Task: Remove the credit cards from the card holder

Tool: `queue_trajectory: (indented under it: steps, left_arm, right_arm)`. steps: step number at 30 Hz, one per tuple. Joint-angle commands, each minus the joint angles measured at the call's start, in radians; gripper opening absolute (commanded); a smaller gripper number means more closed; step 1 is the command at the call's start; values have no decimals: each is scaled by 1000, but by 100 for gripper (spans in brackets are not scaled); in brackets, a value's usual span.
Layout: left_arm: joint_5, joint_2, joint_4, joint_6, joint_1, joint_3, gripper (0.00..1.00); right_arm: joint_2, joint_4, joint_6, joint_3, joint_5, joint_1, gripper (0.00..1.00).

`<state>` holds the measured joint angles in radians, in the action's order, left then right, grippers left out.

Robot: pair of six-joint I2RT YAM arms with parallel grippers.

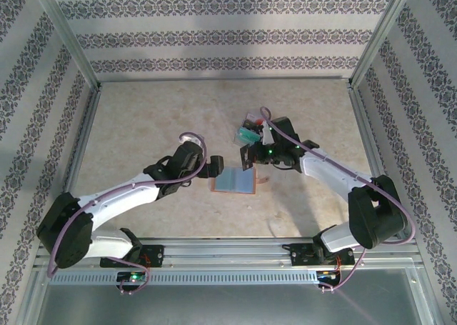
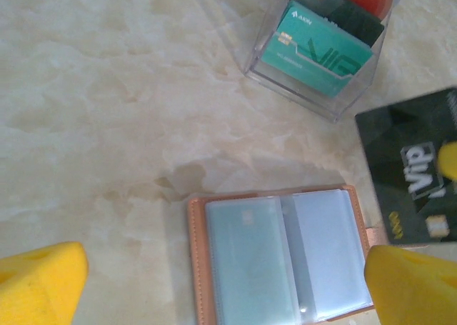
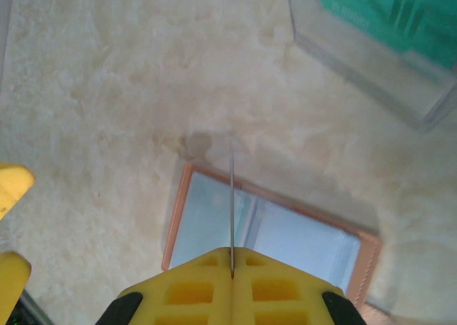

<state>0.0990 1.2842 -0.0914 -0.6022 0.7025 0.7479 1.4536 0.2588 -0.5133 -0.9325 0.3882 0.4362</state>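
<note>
Top external view: striped floral wallpaper walls [image 1: 228, 32] enclosed a beige marble tabletop [image 1: 143, 118]. At centre the card holder [image 1: 233, 181] lay open, with a clear box [image 1: 250, 131] of credit cards [image 2: 314, 50] at its 1 o'clock. The left gripper [image 1: 212, 169] sat at its 10 o'clock, jaws spread. The right gripper [image 3: 232, 268] pinched a dark card [image 2: 410, 161].

The teal card [image 2: 314, 53] standing in the clear box [image 2: 285, 89] carries large letters "VIP". The black card [image 2: 400, 143] near it shows a white "vip", turned sideways. The smaller print is too blurred to read.
</note>
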Motion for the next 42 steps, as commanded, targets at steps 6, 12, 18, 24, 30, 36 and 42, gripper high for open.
queue_trajectory:
  steps: [6, 12, 18, 24, 30, 36, 42]
  left_arm:
    - [72, -104, -41, 122, -21, -39, 99]
    - [94, -146, -30, 149, -25, -58, 99]
    - [103, -167, -27, 154, -37, -62, 99]
    - [110, -181, -37, 139, -53, -67, 99]
    - [111, -190, -41, 124, -65, -73, 99]
    - [105, -190, -55, 123, -77, -73, 99]
    - [107, -191, -68, 117, -89, -75, 99]
  right_arm:
    - [110, 199, 256, -240, -77, -69, 4]
    - [209, 276, 385, -400, -100, -85, 3]
    - [300, 344, 539, -538, -119, -90, 3]
    - [402, 438, 709, -674, -143, -89, 3]
    - [466, 484, 844, -736, -213, -91, 3]
    - [509, 485, 927, -772, -232, -103, 3]
    - [551, 488, 986, -818, -218, -104, 3]
